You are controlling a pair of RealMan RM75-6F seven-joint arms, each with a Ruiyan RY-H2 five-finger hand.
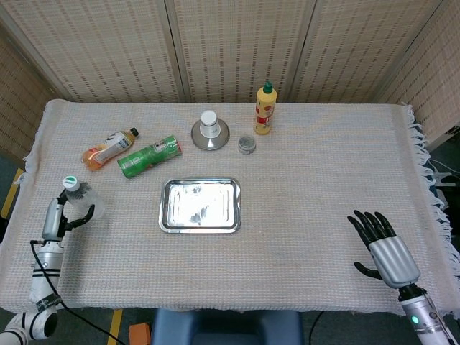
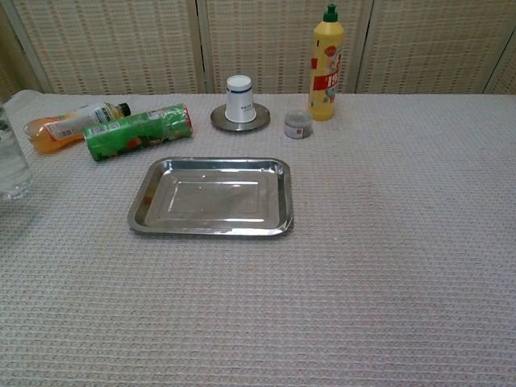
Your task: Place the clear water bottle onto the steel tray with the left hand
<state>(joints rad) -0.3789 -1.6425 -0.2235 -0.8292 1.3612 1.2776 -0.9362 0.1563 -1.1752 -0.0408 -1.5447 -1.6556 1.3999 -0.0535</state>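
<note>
The clear water bottle (image 1: 84,204) with a green-white cap is held up in the air near the table's left edge, and my left hand (image 1: 57,215) grips it with dark fingers wrapped around its body. The chest view catches only a sliver of the bottle (image 2: 10,165) at the left border, and the left hand does not show there. The steel tray (image 1: 164,208) (image 2: 139,216) lies bare at the table's middle, well to the right of the bottle. My right hand (image 1: 384,248) hovers at the front right corner, fingers spread, holding nothing.
Behind the tray lie an orange drink bottle (image 1: 108,147) (image 2: 68,127) and a green can (image 1: 149,156) (image 2: 137,131) on their sides. Further back stand a white cup on a steel saucer (image 1: 209,126) (image 2: 239,101), a small jar (image 1: 246,144) (image 2: 298,123) and a yellow squeeze bottle (image 1: 264,109) (image 2: 326,64).
</note>
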